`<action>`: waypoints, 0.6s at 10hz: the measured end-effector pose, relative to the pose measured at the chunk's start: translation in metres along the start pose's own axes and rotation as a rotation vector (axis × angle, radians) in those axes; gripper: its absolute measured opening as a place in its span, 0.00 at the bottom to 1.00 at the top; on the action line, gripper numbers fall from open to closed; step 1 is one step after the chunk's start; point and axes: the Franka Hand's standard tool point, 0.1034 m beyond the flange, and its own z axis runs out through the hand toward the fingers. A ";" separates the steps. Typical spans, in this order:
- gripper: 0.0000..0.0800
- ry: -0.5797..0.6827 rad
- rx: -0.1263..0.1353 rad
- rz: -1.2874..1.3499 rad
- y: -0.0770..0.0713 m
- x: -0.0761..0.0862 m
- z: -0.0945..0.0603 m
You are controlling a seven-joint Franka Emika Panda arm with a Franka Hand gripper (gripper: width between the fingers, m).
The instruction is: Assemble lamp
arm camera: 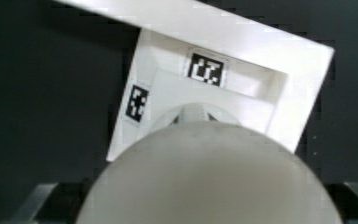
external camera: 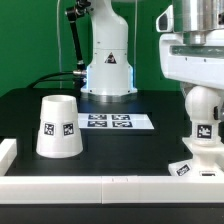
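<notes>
gripper (external camera: 198, 88) grasping the bulb (external camera: 201, 108): in the wrist view the bulb fills the whole gap between the dark finger tips, so it reads as clamped, not let go

bulb is by the counter's (external camera: 20, 110) near corner on the exterior view's right, directly over the base (external camera: 196, 166). The base lies flat against the white rail (external camera: 110, 186) along the near edge. Can't tell whether the bulb's lower end is already in the stem or just above it, as that joint is too small to read

shade (external camera: 58, 127) stands mouth-down and alone toward the near edge on the exterior view's left, well apart from base and bulb. marker board (external camera: 110, 122) is mid-counter and not involved

risks from here, judgement only:
- bulb off-axis to the stem: the wrist view shows the base plate (arm camera: 211, 75) skewed to the camera and the bulb hides the joint with the stem, so any push or twist goes in blind. It could cross-thread or jam
- base is loose on the counter. A turn of the bulb may spin or drag the plate along instead of seating it, and only the rail's corner braces it, on two sides
- round smooth ball in two flat fingers could slip or roll in the grasp under twisting load
- letting go before it is seated would tip the bulb off the stem and roll it toward the near edge
</notes>
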 end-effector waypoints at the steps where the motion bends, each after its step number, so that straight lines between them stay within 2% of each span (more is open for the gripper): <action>1: 0.72 -0.006 0.000 0.105 -0.001 0.000 0.000; 3: 0.72 -0.022 -0.048 0.122 0.001 -0.005 0.001; 4: 0.72 -0.028 -0.033 0.206 -0.002 -0.006 0.001; 6: 0.72 -0.027 -0.031 0.288 -0.002 -0.007 0.001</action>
